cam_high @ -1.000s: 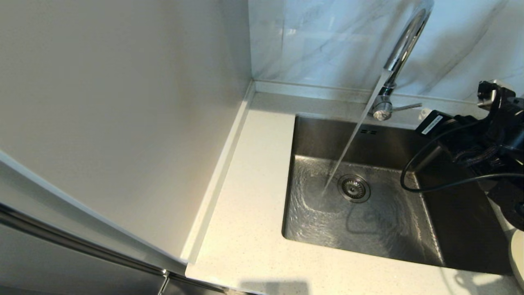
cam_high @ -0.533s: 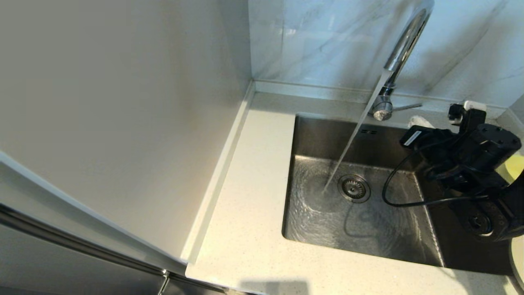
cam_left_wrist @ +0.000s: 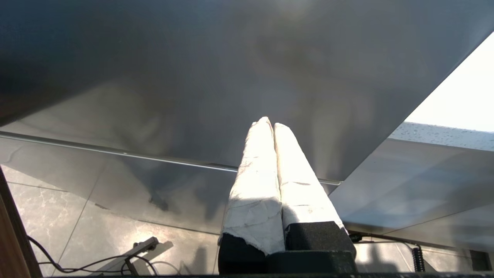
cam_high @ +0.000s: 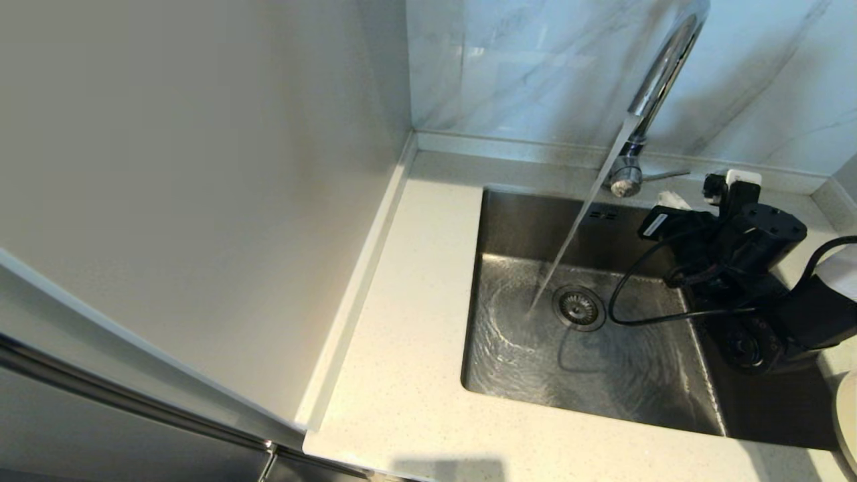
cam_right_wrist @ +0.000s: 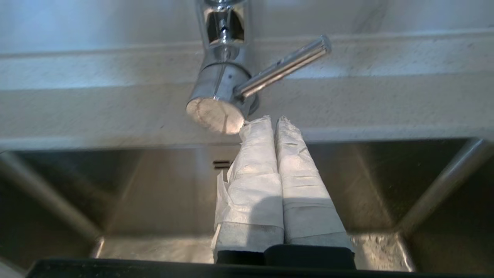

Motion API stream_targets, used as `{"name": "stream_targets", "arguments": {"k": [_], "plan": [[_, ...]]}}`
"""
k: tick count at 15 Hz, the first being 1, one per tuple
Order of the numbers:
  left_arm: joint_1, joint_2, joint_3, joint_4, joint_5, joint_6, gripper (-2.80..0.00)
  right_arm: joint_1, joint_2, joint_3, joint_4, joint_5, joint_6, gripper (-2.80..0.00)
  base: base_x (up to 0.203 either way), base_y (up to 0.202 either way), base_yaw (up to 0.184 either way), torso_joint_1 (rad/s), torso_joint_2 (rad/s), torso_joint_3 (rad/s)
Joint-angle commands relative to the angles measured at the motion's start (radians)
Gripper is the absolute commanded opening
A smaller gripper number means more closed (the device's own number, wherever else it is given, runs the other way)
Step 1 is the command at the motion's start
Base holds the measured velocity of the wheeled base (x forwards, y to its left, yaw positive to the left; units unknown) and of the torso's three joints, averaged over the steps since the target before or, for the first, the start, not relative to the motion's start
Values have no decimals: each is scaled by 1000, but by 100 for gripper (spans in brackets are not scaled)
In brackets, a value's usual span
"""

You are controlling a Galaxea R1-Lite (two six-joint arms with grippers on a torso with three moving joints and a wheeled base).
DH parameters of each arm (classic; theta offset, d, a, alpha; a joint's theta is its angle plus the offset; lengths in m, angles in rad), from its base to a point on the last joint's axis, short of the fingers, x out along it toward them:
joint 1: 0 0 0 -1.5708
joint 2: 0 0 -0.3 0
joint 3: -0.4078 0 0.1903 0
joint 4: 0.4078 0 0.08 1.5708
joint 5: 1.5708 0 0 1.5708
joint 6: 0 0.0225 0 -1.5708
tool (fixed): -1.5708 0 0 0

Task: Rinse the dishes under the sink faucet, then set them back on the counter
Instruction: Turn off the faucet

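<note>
Water streams from the chrome faucet (cam_high: pixel 659 73) into the steel sink (cam_high: pixel 509 221) and lands beside the round drain (cam_high: pixel 579 308). My right gripper (cam_high: pixel 669 199) hovers over the sink's back right corner. In the right wrist view this gripper (cam_right_wrist: pixel 273 119) is shut and empty, its taped tips just below the faucet base (cam_right_wrist: pixel 220 88) and its thin lever (cam_right_wrist: pixel 283 67). The cream plate's rim (cam_high: pixel 849 422) peeks in at the right edge of the counter (cam_high: pixel 415 281). A pale rounded shape (cam_high: pixel 840 268) behind the arm may be the bowl. The chopsticks are out of view. My left gripper (cam_left_wrist: pixel 270 123) is parked, shut.
A plain wall panel (cam_high: pixel 201 167) rises along the counter's left side and marble tiles (cam_high: pixel 535 67) stand behind the faucet. The right arm's black cable (cam_high: pixel 643 314) loops over the basin. Two overflow slots (cam_right_wrist: pixel 222 164) sit in the sink's back wall.
My right arm has come down and moved left from the right edge, bringing its shut gripper close to the faucet's base and lever. The water keeps running.
</note>
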Motion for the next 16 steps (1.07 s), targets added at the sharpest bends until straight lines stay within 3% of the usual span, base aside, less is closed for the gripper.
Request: {"name": "stream_targets", "arguments": {"k": [1,9,16], "plan": [[0,0,0,0,0,0,-280,0,24,-34,-2,-3,-5,-280,0,0,0,0,0,0],[0,0,0,0,0,0,-280,-58,76,-227,82,-27,-57,-280,0,0,0,0,0,0],[0,0,0,0,0,0,-280,-93,89,-283,85,-32,-83,-280,0,0,0,0,0,0]]}}
